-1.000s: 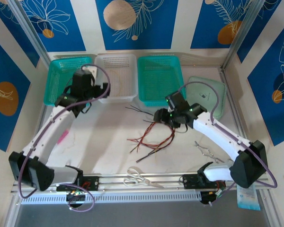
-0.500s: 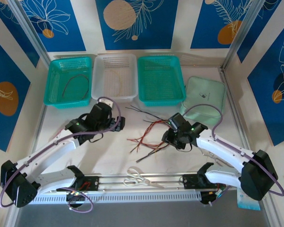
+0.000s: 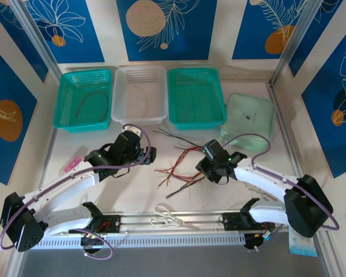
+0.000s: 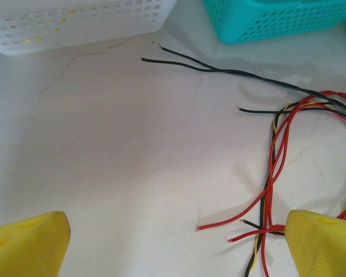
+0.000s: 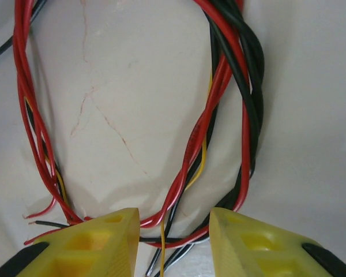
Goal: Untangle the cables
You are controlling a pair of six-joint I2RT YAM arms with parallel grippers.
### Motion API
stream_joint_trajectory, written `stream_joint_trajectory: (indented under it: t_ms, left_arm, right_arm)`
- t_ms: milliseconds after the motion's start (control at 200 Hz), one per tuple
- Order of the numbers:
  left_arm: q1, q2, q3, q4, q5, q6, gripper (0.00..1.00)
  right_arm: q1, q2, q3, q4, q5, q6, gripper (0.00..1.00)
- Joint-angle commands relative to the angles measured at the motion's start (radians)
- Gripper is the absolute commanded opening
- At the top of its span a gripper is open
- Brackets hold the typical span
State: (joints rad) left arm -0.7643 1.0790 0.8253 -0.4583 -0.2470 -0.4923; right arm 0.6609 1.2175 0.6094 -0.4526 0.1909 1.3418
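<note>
red, black and yellow-tan cables [image 3: 182,169] lie in a loose snarl at the middle of the pale table [image 3: 127,190], with two black ends trailing off toward 11 o'clock. the insulation is smooth and slightly glossy. in the right wrist view a red and a black strand wind round each other in a rope-like twist, and a thin yellow one threads through the loop.

the right gripper [image 3: 204,167] sits at 3 o'clock of the bunch. its blocky yellow plastic fingers [image 5: 92,242] stand at a narrow gap over the bottom of the loop, with the yellow wire and some red and black strands between them, but the pads are not pressed onto anything. the left gripper [image 3: 149,153] hangs at 9 o'clock of the bunch, jaws spread wide and holding nothing, with bare table under it and red wire ends just beside its right finger.

judging from this, the step in hand is picking one strand out of the tangle. the next move calls for pinching a single wire, not the whole twist, while the other gripper pins the rest.

at 12 o'clock stand three perforated plastic baskets: teal [image 3: 66,98], white [image 3: 139,72] and teal [image 3: 196,75]. the left teal one holds a dark wire.
</note>
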Motion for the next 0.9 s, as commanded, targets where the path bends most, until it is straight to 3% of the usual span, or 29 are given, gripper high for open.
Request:
stream_joint_trajectory:
  t_ms: [0,380,665,830,890]
  left_arm:
    - [-0.011,-0.001,-0.009,0.030,0.000,0.003,0.95]
    - [-0.013,0.002,-0.002,0.027,0.021,0.012,0.95]
    - [-0.013,0.028,0.013,0.036,0.032,0.021,0.94]
    - [-0.018,0.027,0.021,0.025,0.035,0.024,0.94]
    - [-0.020,0.021,0.022,0.021,0.031,0.026,0.94]
  right_arm:
    - [0.008,0.059,0.025,0.006,-0.006,0.036,0.36]
    - [0.031,0.126,0.043,0.038,0.036,0.088,0.25]
    - [0.018,0.199,0.050,0.071,0.014,0.077,0.24]
    - [0.026,0.174,0.042,0.074,0.031,0.085,0.04]
    - [0.026,0.147,0.044,0.054,0.042,0.083,0.01]
